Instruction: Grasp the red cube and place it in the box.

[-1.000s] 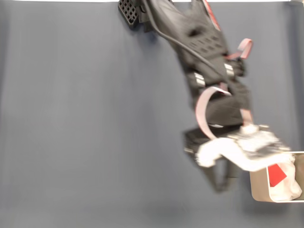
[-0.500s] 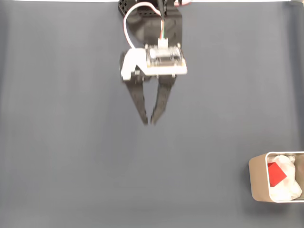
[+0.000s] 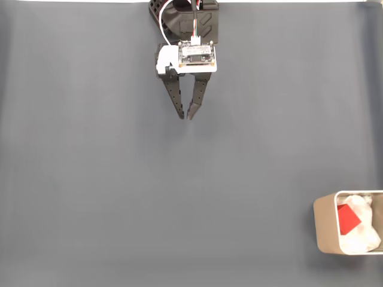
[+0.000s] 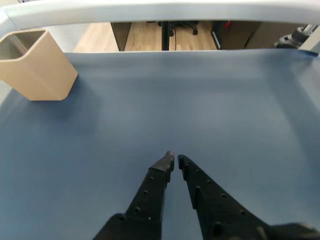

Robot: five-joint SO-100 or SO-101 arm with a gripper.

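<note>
- Since the red cube [image 3: 348, 219] already lies inside the box [image 3: 324, 227], resting against white lumpy material at the lower right corner of the fixed view, the placing step looks done; what is left, by this judgement, is at most the arm settling near its base.
- No further grasp seems called for; a next move would need only to keep the arm clear of the box, which stands well apart from it, so little could go wrong.
- Seen in the fixed view, the hand [image 3: 185, 115] sits near the top middle of the blue-grey tabletop [image 3: 90, 179], close under the arm's black base; its two dark fingers point down the picture and taper toward each other.
- Its fingertips are nearly together, with only a thin gap between them and nothing held; the wrist view shows the same, the hand [image 4: 174, 159] empty above bare cloth.
- From the wrist view the box [image 4: 37, 70] shows at the upper left as a beige container with rounded corners; its contents are hidden from that angle.
- A white board with a cable rides on top of the wrist in the fixed view.
</note>
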